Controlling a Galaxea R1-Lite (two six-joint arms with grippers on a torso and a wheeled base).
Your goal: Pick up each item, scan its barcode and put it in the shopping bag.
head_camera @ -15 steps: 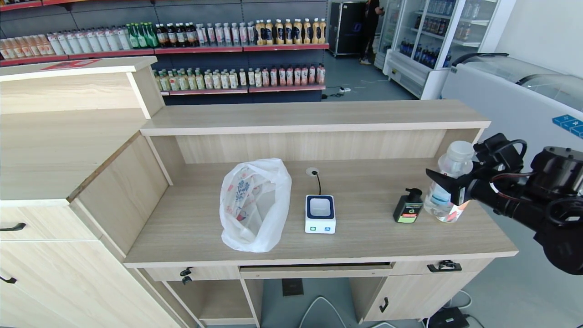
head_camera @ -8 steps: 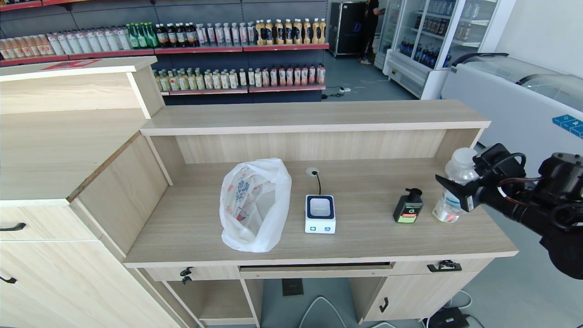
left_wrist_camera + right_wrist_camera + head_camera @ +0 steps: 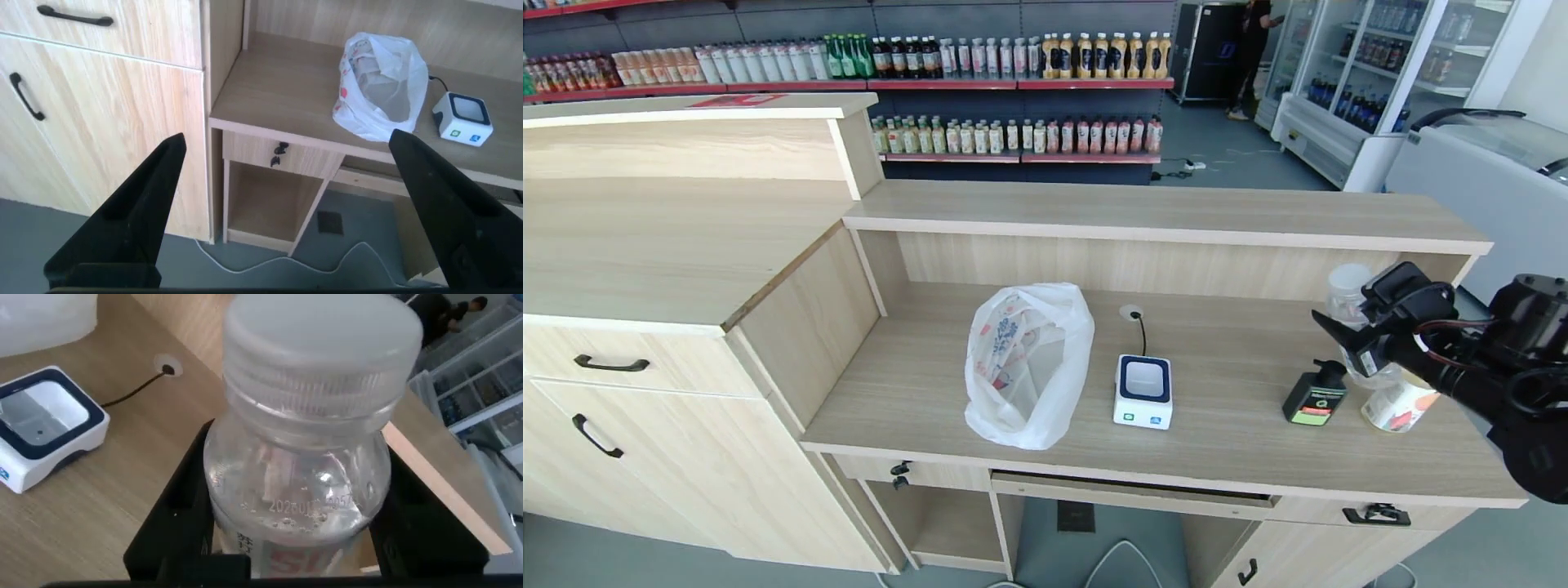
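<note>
We're watching the left gripper (image 3: 286, 139) hanging with fingers spread wide, released. On the counter (image 3: 1225, 445) the shopping bag (image 3: 1027, 367) is sitting, the scanner (image 3: 1143, 390) at its three o'clock. Farther toward three o'clock, the pump bottle (image 3: 1315, 396) is standing just beside the water bottle (image 3: 1395, 402), and the right gripper (image 3: 298, 482) is grasping that water bottle.

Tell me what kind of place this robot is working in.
Most likely a small shop's checkout: a light wooden counter with a small white barcode scanner, red shelves of bottled drinks behind, and glass-door drink fridges.
</note>
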